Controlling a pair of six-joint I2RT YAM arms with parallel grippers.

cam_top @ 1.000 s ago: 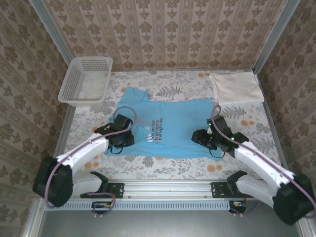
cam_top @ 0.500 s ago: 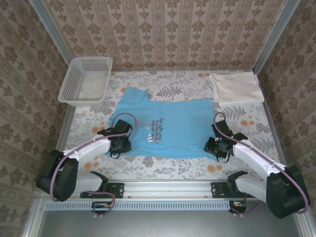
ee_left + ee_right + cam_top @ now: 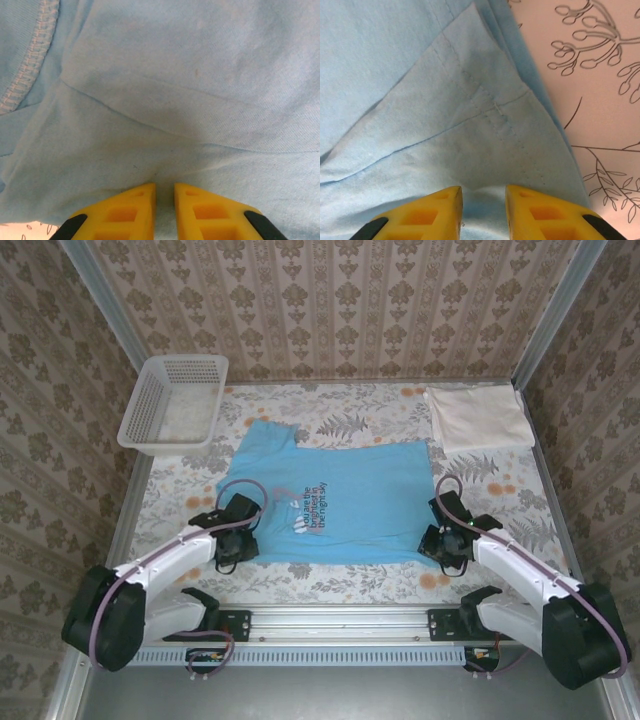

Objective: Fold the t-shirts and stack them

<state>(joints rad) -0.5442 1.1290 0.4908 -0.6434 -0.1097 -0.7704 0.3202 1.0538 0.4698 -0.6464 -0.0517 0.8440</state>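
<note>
Both arms lie low and stretched forward from their bases, each angling inward: the left arm (image 3: 165, 562) toward the right, the right arm (image 3: 520, 570) toward the left. Both wrists tip downward. The left gripper (image 3: 164, 187) has its yellow fingers (image 3: 135, 210) almost together, low over the light blue t-shirt (image 3: 350, 500). The right gripper (image 3: 483, 192) stands slightly wider, just over a folded corner of the same cloth.

Three walls (image 3: 340, 300) papered in a beige-and-brown damask stripe close in the far, left and right sides. Pale metal posts (image 3: 107, 305) run up the far corners. The surface (image 3: 370, 405) wears a cloth (image 3: 600, 75) printed with grey ferns and orange blossoms. A ribbed aluminium rail (image 3: 340, 622) edges its near side. The light is soft and even.
</note>
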